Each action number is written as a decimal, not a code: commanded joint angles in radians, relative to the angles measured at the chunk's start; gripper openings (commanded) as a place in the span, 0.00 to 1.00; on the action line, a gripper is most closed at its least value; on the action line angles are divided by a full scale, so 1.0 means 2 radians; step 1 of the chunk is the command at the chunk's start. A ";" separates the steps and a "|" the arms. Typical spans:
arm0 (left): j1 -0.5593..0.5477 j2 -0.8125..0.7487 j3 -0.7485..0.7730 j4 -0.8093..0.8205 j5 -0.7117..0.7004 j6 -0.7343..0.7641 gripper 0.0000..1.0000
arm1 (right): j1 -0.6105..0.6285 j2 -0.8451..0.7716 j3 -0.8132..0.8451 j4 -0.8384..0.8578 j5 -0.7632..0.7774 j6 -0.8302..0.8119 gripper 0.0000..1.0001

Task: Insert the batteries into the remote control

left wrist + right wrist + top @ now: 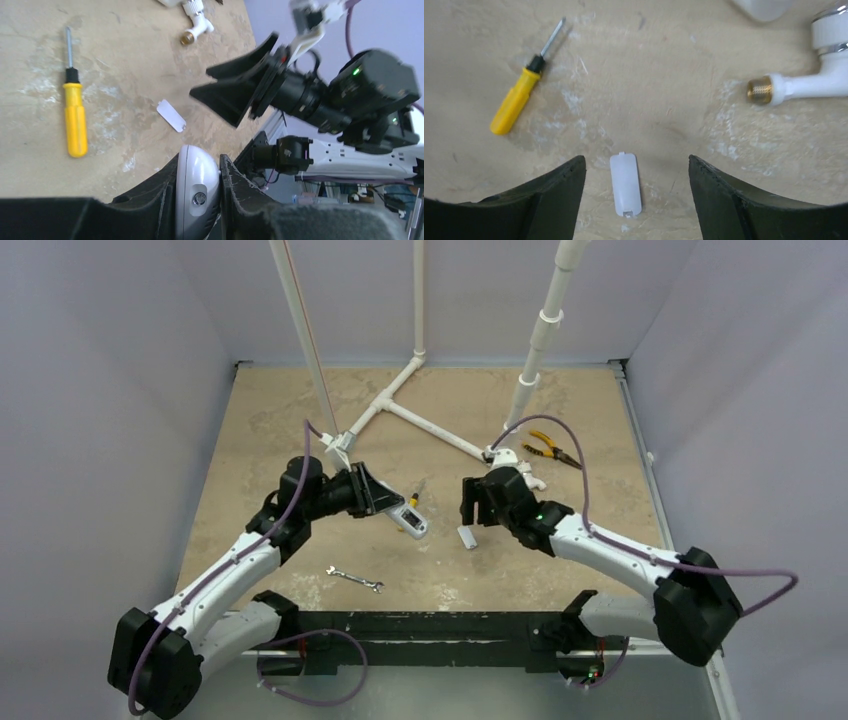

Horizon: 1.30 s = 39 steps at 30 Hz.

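Note:
My left gripper (385, 502) is shut on the white remote control (409, 517), holding it by its rounded end well above the table. In the left wrist view the remote's end (197, 192) with its small lens sits between the black fingers. My right gripper (472, 510) is open and empty, hovering over the white battery cover (466, 537), which lies flat on the table. In the right wrist view the cover (626, 184) lies between the spread fingers, nearer the left one. It also shows in the left wrist view (171, 115). No batteries are in view.
A yellow-handled screwdriver (516, 100) lies left of the cover, also visible in the left wrist view (74, 117). A small wrench (354, 579) lies near the front. Yellow-handled pliers (553, 449) and white pipe fittings (415, 420) are further back. A brass-tipped white fitting (804, 85) lies right of the cover.

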 commanded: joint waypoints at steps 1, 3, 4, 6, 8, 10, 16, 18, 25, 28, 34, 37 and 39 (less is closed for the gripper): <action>0.030 -0.013 -0.005 0.021 0.034 -0.004 0.00 | 0.053 0.059 0.012 -0.025 0.039 0.043 0.74; 0.032 -0.013 -0.005 0.021 0.041 -0.004 0.00 | 0.070 0.085 0.014 -0.013 0.038 0.042 0.74; 0.032 -0.013 -0.005 0.022 0.044 -0.005 0.00 | 0.076 0.094 0.013 -0.007 0.041 0.040 0.74; 0.033 -0.012 -0.006 0.023 0.047 -0.006 0.00 | 0.085 0.107 0.014 -0.004 0.053 0.038 0.71; 0.033 -0.012 -0.009 0.027 0.048 -0.008 0.00 | 0.089 0.113 0.015 -0.008 0.064 0.035 0.69; 0.033 -0.011 -0.010 0.031 0.050 -0.011 0.00 | 0.090 0.111 0.011 -0.006 0.062 0.028 0.67; 0.032 0.004 -0.011 0.048 0.060 -0.020 0.00 | 0.090 0.113 0.004 -0.005 0.018 -0.001 0.59; 0.033 0.005 -0.011 0.053 0.061 -0.023 0.00 | 0.090 0.113 0.006 -0.008 0.003 -0.011 0.56; 0.033 0.019 0.001 0.070 0.074 -0.033 0.00 | 0.090 0.125 0.016 -0.040 0.012 -0.014 0.52; 0.033 0.021 0.004 0.068 0.075 -0.032 0.00 | 0.090 0.127 0.015 -0.045 0.006 -0.013 0.47; 0.035 0.030 0.025 0.052 0.080 -0.019 0.00 | 0.090 0.126 0.013 -0.047 0.002 -0.017 0.40; 0.035 0.036 0.029 0.054 0.084 -0.020 0.00 | 0.090 0.134 0.015 -0.052 0.000 -0.019 0.38; 0.034 0.037 0.028 0.059 0.084 -0.022 0.00 | 0.090 0.135 0.013 -0.051 -0.006 -0.020 0.36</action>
